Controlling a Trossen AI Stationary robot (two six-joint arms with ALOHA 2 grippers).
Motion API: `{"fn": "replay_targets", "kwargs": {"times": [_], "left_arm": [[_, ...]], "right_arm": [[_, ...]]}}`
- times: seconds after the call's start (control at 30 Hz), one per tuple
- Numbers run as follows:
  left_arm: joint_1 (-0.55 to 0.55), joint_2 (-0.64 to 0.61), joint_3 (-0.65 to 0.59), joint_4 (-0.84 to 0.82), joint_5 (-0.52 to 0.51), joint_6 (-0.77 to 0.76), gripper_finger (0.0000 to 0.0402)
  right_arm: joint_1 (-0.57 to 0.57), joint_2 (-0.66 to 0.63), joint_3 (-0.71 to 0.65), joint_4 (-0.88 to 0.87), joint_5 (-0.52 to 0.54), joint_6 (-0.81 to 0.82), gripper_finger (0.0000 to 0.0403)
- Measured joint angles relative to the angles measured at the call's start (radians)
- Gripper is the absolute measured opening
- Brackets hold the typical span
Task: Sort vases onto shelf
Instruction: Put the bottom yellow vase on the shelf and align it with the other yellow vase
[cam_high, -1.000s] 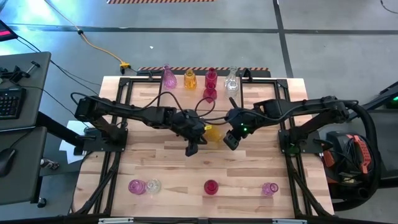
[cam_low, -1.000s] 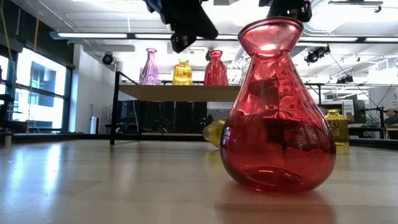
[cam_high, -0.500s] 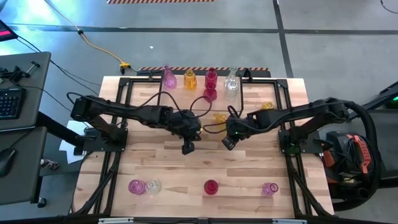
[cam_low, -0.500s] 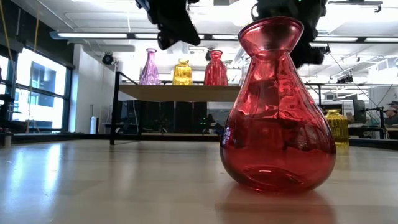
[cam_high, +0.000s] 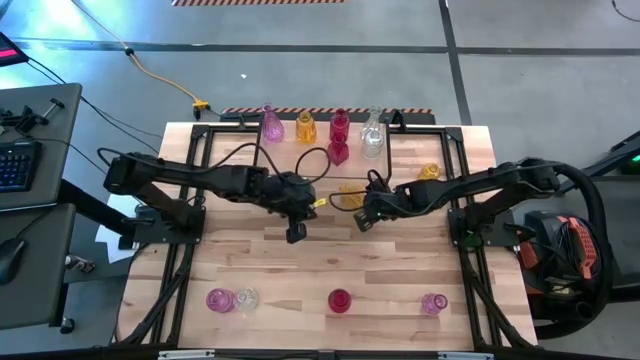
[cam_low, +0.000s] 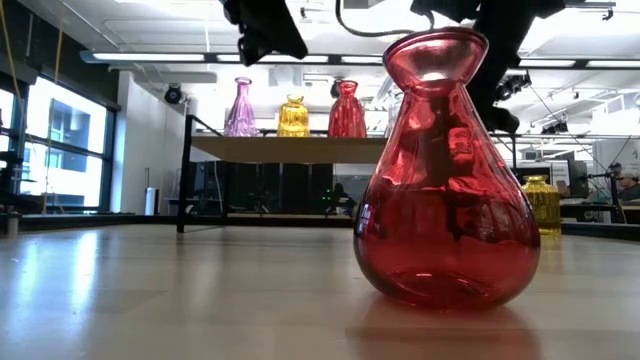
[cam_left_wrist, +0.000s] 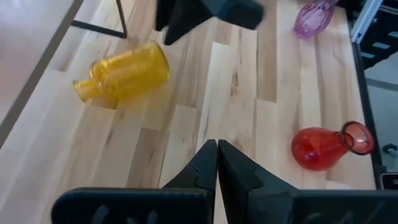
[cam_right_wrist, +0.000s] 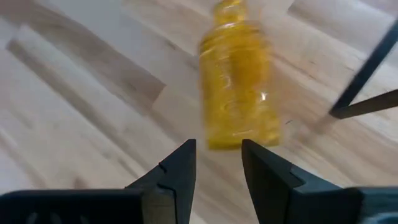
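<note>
A yellow vase (cam_high: 350, 190) lies on its side on the table in front of the shelf (cam_low: 260, 148); it also shows in the left wrist view (cam_left_wrist: 124, 73) and the right wrist view (cam_right_wrist: 239, 93). My right gripper (cam_right_wrist: 217, 158) hangs open just short of the vase's base end, with nothing between its fingers. My left gripper (cam_left_wrist: 216, 163) is shut and empty, raised over the table's middle (cam_high: 296, 232). Pink (cam_low: 241, 108), amber (cam_low: 293, 117) and red (cam_low: 346, 110) vases stand upright on the shelf.
A red vase (cam_low: 445, 170) stands at the near edge and fills the low view, with pink (cam_high: 219, 298), clear (cam_high: 245, 297) and pink (cam_high: 433, 302) vases along the same edge. Another yellow vase (cam_high: 429, 171) stands at the far right. The shelf's black legs (cam_right_wrist: 367, 74) stand close beside the lying vase.
My right gripper has come down and tipped toward the lying yellow vase. My left gripper has risen and drawn back toward the table's left, staying shut. The yellow vase has shifted from between the grippers toward the far edge, nearer the shelf.
</note>
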Motion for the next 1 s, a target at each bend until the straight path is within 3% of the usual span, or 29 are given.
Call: {"fn": "replay_targets", "kwargs": {"times": [0.17, 0.47, 1.0], "left_arm": [[-0.018, -0.012, 0.000, 0.000, 0.000, -0.001, 0.0003], [-0.028, -0.012, -0.006, -0.011, -0.024, -0.033, 0.0003], [-0.030, -0.011, -0.202, 0.102, -0.072, -0.162, 0.0003]], "right_arm": [[0.000, 0.001, -0.014, 0.073, 0.038, -0.023, 0.0123], [0.000, 0.076, -0.014, 0.185, 0.014, -0.047, 0.0123], [0.001, 0.174, -0.011, 0.235, -0.042, 0.007, 0.0123]]}}
